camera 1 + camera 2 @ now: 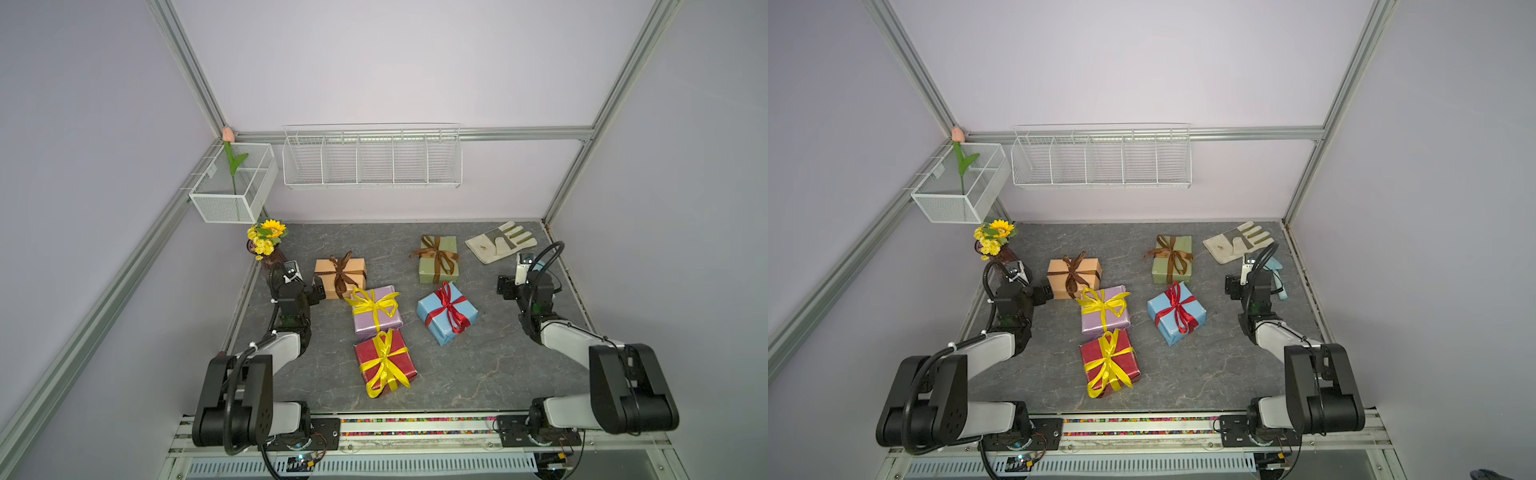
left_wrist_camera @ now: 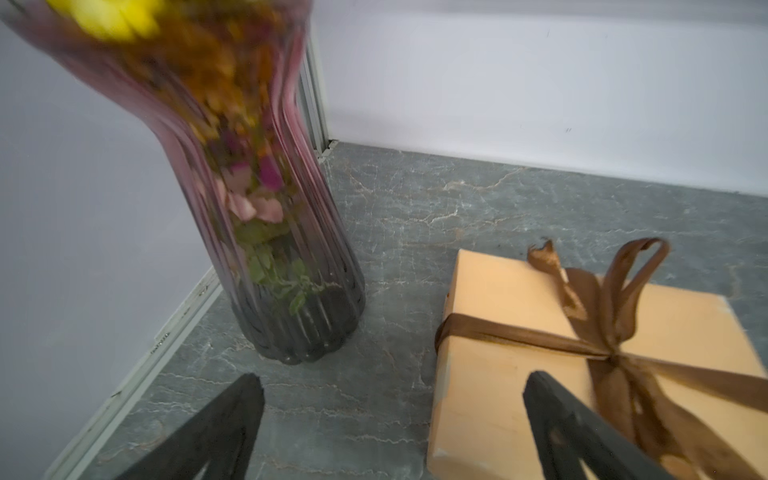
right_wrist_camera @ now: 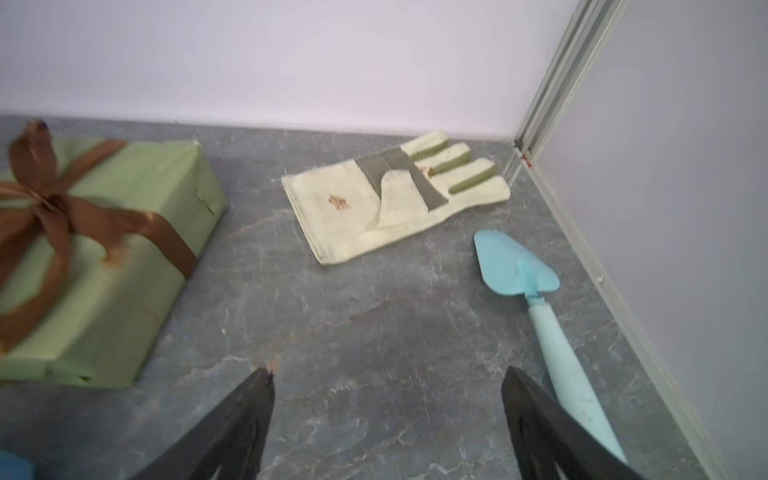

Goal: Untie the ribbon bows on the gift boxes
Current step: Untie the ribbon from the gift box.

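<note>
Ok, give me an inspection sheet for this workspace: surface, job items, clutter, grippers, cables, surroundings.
Surface: grey marbled tabletop, no spills seen.
Job's things: tan-orange box, olive box, lilac box, light blue box, red box; ribbon bows all tied.
Clutter: flower vase, glove, blue trowel.
Grippers: left gripper and right gripper, fingers open, empty.
Cables: black cables loop along both arms, clear of boxes.
Surroundings: wire baskets on walls, tulip in one.

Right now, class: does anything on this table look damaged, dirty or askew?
The olive green box has a small tear in its paper by one upper edge. The glove bears a brownish stain. The light blue box lies skewed to the others.
</note>
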Controlling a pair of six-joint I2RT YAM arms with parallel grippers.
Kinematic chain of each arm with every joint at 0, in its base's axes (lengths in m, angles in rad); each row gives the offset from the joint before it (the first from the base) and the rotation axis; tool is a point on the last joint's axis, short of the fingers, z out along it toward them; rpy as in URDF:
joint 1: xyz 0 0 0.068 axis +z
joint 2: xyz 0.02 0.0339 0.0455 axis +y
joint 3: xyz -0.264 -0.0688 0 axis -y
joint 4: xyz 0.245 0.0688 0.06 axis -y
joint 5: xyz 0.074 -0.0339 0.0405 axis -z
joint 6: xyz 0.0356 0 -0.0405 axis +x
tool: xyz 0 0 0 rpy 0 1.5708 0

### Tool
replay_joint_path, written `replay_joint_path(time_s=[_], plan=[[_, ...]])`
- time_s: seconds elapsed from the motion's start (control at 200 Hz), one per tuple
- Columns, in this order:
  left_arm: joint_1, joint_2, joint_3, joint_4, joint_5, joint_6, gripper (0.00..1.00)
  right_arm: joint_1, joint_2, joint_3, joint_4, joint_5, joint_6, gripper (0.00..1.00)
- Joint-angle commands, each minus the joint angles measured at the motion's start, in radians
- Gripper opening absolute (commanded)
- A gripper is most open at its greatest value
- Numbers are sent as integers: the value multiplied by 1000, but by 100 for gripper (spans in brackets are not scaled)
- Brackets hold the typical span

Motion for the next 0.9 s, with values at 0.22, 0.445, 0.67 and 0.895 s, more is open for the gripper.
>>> replay_joint_path(time_s=[0.22, 0.445, 0.67, 0.895], plan=[[-234, -280, 177, -524, -30, -36, 98, 258, -188, 237, -596, -56, 103, 96], [-431, -329, 259, -815, -2, -102, 91, 514, -241, 329, -823, -288, 89, 99], [-562, -399, 194, -904, 12, -218, 88, 790, -200, 324, -890, -294, 114, 95], [-642, -522, 93, -966, 11, -378, 81, 994, -64, 305, -782, -300, 183, 85]])
